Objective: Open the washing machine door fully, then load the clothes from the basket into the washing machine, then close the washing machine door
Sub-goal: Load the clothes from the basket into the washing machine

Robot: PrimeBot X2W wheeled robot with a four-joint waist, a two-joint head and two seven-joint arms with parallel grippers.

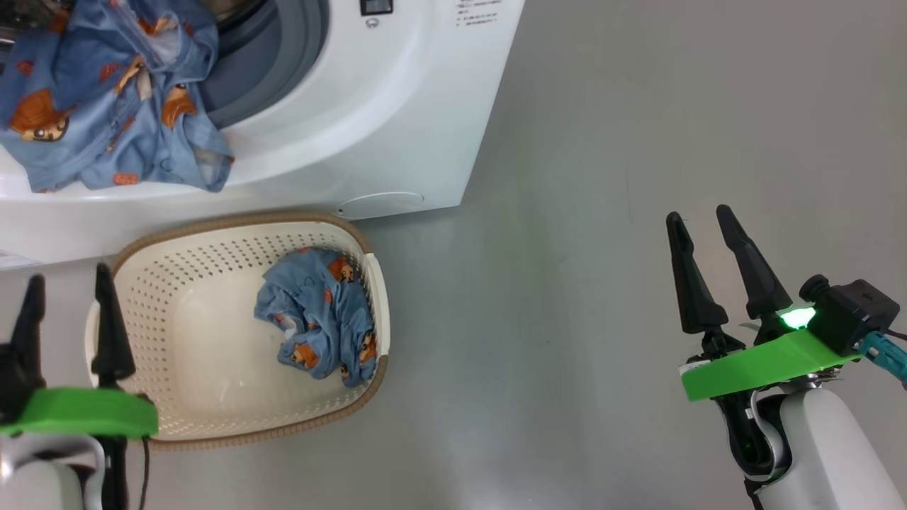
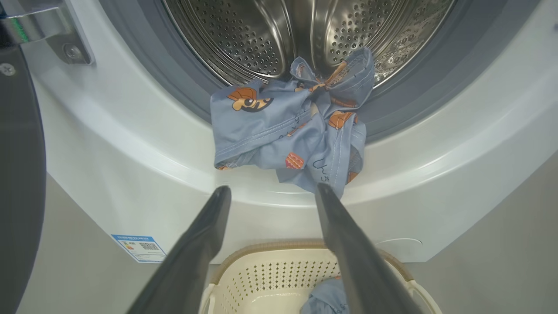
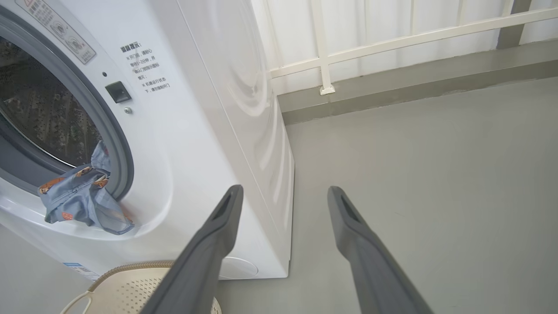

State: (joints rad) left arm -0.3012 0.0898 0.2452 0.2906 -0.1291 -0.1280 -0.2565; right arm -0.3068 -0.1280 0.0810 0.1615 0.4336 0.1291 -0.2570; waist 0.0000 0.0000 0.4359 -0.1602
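The left gripper [image 1: 69,275], spread and empty, stood at the left rim of the basket [image 1: 234,218]; the garment [image 1: 319,312] lay rightward, seemingly a shapeless bunch

Smooth grey floor [image 3: 436,174], faintly glossy under even, diffuse light. At its far edge, a raised grey kerb [image 3: 414,85] carries a white-framed partition [image 3: 321,48] with pale panels [image 3: 392,22].
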